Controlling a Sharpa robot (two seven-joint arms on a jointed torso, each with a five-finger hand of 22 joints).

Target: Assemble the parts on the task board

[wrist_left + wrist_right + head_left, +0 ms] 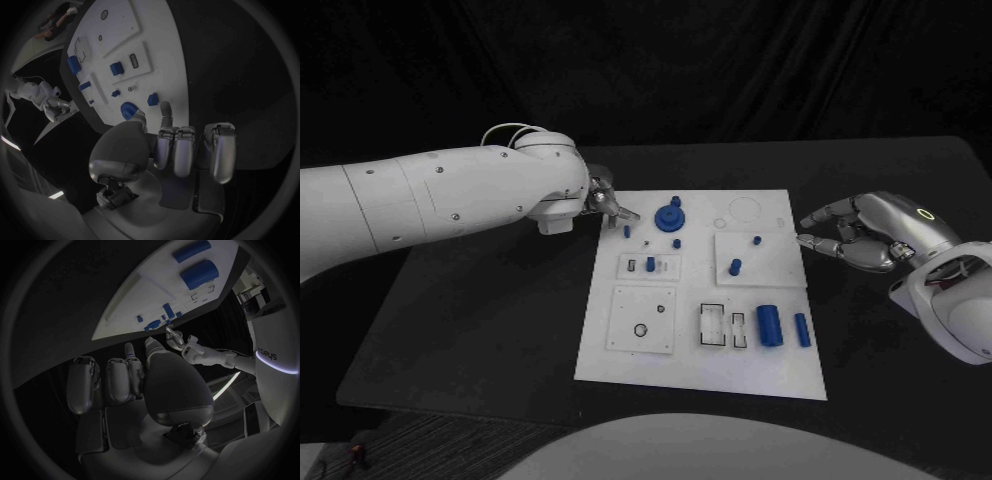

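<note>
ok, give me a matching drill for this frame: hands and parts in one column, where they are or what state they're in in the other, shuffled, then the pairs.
Things
1. left silver hand
2. right silver hand
3. large blue cylinder
4. round blue knobbed part

Places or states
A. lying on the near right part of the white task board
B. off the board's right edge, fingers curled, holding nothing
C. at the board's far left corner
D. standing near the board's far edge

Pairs: 1-C, 2-B, 3-A, 4-D

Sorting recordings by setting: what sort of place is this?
Probably a robotics lab test bench: a black table against dark drapes, a white task board with blue parts, and nothing domestic.
</note>
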